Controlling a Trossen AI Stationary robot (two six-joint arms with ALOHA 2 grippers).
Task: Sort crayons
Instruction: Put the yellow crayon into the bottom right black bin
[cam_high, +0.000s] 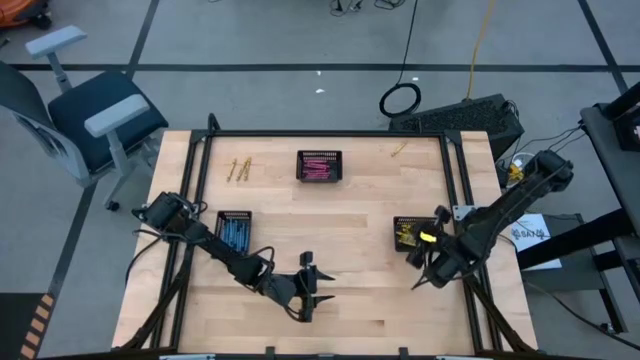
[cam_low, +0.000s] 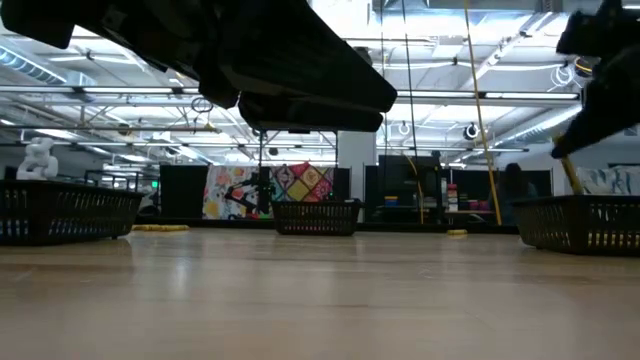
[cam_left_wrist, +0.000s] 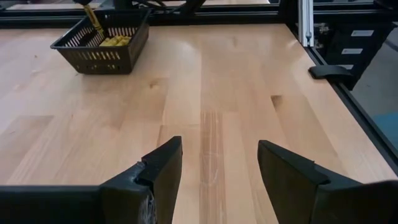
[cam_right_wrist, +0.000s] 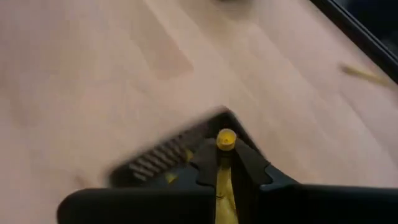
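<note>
Right wrist view: right gripper (cam_right_wrist: 225, 163) clamped on thin yellow crayon (cam_right_wrist: 225, 140), held above black mesh basket of yellow crayons (cam_high: 408, 235). Should centre over basket before letting go. Left gripper (cam_left_wrist: 219, 163) fingers apart, empty, low over bare wooden table (cam_high: 350, 210).

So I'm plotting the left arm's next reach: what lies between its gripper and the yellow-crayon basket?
Only bare table, as the left wrist view shows, between the left gripper and the yellow-crayon basket.
</note>
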